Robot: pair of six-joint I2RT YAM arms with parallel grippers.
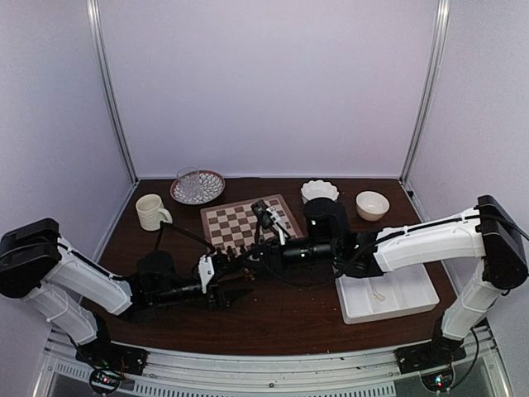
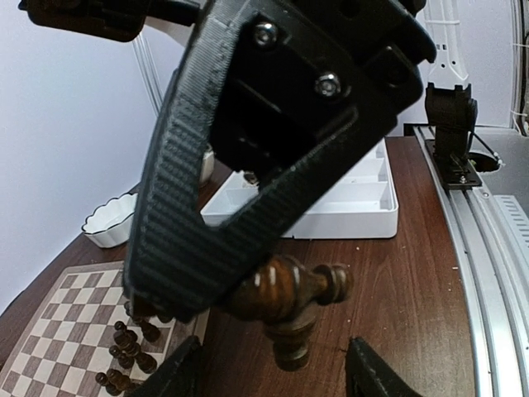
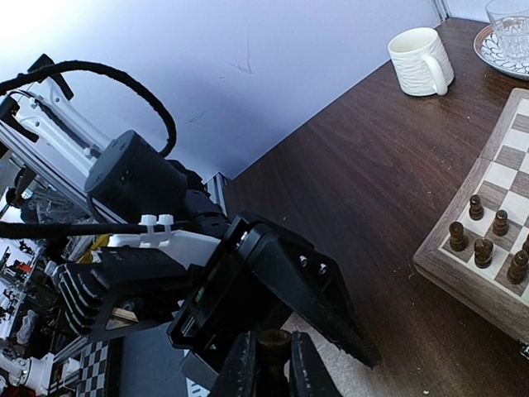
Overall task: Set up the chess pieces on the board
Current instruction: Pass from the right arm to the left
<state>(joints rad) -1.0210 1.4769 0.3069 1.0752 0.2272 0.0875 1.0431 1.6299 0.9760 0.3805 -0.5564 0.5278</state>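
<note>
**Holding two dark chess pieces just in front of the board**

The right gripper [image 3: 271, 364] is clenched on two dark chess pieces [image 2: 281, 289]. These pieces are shiny brown wood, turned into round bumps and knobs, and they lie tipped in the grip. The right gripper's fingers are black with fine ridges, like a file.

The left gripper [image 2: 277, 376] is right next to it. Its two black fingers stand apart, one on each side below the pieces, and do not touch them.

Both grippers meet over the brown wooden table [image 1: 281, 318], just beside the near edge of the board [image 1: 235, 217]. That board is one flat square of wood with cream and brown checks and a pale rim.

Small dark pieces [image 3: 483, 252] stand upright in a bunch near its edge. Five show whole in the right wrist view; the rest are too small to count.

Left of the board is one cream ribbed mug; behind the board are one round patterned plate [image 1: 211, 192] with one clear glass [image 1: 188, 180] on it, one white wavy-edged bowl [image 1: 319, 191] and one plain white bowl [image 1: 372, 204]. One white tray [image 1: 413, 302] with several boxes inside sits on the right.
</note>
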